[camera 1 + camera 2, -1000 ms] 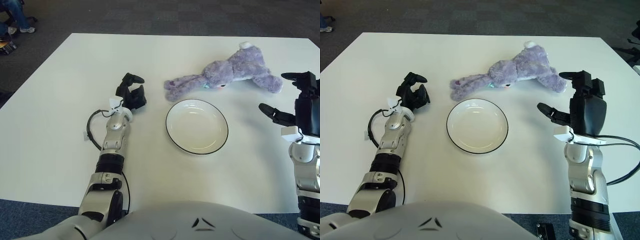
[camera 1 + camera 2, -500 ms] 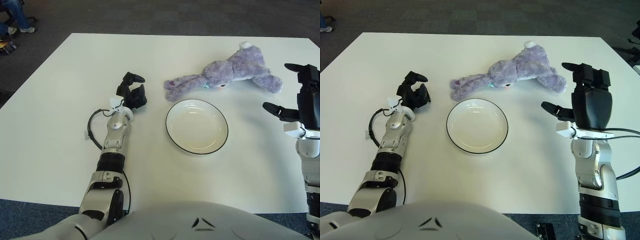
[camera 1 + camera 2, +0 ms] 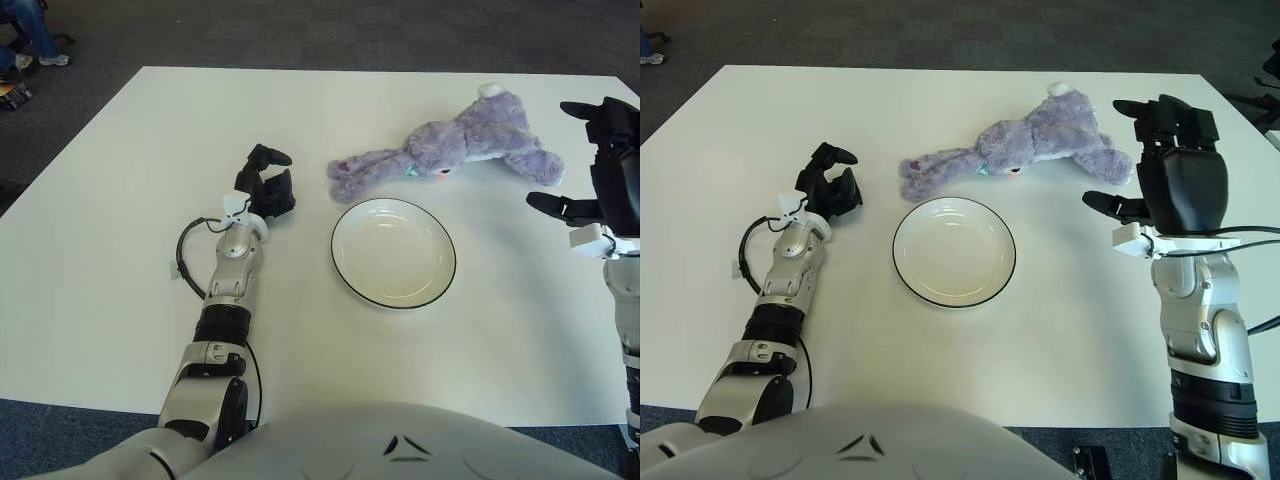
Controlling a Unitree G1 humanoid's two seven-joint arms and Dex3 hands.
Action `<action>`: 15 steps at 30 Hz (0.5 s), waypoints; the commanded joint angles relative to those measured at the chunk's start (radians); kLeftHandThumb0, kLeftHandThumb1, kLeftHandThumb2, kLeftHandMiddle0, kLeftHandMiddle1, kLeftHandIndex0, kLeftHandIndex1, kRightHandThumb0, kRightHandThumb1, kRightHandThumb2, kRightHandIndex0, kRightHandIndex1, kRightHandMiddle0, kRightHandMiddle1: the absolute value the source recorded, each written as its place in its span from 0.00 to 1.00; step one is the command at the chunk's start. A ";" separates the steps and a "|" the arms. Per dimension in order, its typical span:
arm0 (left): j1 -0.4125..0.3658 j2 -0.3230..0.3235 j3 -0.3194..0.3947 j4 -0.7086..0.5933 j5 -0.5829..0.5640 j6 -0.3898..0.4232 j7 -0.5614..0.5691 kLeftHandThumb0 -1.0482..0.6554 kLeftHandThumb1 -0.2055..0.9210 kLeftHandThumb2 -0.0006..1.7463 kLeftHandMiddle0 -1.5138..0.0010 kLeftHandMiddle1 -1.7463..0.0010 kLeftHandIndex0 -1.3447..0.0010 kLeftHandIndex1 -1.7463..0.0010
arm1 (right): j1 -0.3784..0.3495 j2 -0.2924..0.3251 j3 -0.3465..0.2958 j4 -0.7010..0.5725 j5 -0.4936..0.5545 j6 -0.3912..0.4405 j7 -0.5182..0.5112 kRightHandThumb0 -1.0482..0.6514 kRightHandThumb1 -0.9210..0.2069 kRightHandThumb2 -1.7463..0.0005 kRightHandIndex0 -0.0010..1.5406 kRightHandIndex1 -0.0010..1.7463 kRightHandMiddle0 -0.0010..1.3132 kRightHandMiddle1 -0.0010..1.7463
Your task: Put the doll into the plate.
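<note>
Hovering right hand [image 3: 1160,165] released beside doll [image 3: 1025,143] | left hand [image 3: 828,188] open | plate [image 3: 954,250] bare

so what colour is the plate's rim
Black, around a white plate; clearest in the right eye view.
</note>
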 commanded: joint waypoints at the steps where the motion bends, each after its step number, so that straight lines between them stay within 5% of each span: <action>1: 0.033 -0.013 -0.006 0.029 0.011 -0.014 0.010 0.38 0.69 0.57 0.26 0.00 0.69 0.00 | -0.041 -0.040 0.016 0.025 -0.011 0.025 0.044 0.34 0.61 0.44 0.00 0.12 0.00 0.34; 15: 0.036 -0.009 -0.015 0.032 0.019 -0.027 0.008 0.38 0.71 0.55 0.25 0.00 0.70 0.00 | -0.146 -0.098 0.098 0.067 -0.042 0.107 0.157 0.20 0.41 0.58 0.00 0.00 0.00 0.29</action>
